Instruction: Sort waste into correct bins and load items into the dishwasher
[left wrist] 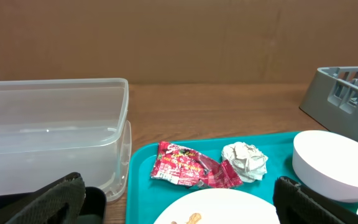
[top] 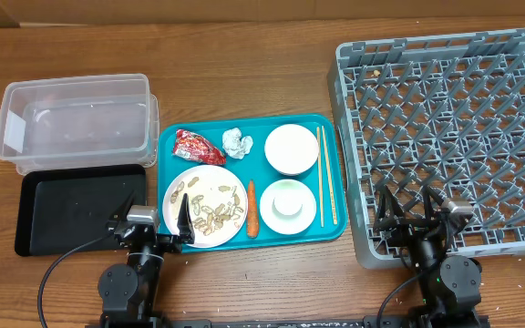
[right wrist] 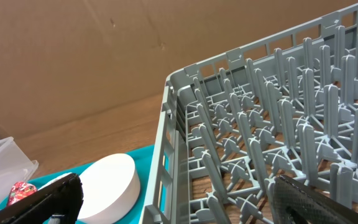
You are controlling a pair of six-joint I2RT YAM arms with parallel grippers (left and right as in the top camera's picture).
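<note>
The red wrapper point(top: 199, 146), tissue ball point(top: 236, 141), carrot point(top: 252, 209) and plate point(top: 182, 219) with peanut shells point(top: 215, 211) lie on a teal tray. So do a bowl point(top: 292, 148), a small plate point(top: 304, 217) holding the cup point(top: 287, 204), and the chopsticks point(top: 326, 173). The clear tub point(top: 76, 123) and black tray point(top: 71, 211) are at left, the grey dish rack point(top: 454, 128) at right. My left gripper point(top: 152, 219) is open and empty above the plate's left edge. My right gripper point(top: 407, 210) is open and empty over the rack's near-left corner point(right wrist: 176, 188).
The teal serving tray point(top: 176, 138) sits between the bins and the rack. The left wrist view shows the wrapper point(left wrist: 191, 167), tissue point(left wrist: 246, 160) and tub point(left wrist: 55, 134). The right wrist view shows a bowl point(right wrist: 107, 186) beside the rack wall point(right wrist: 166, 155).
</note>
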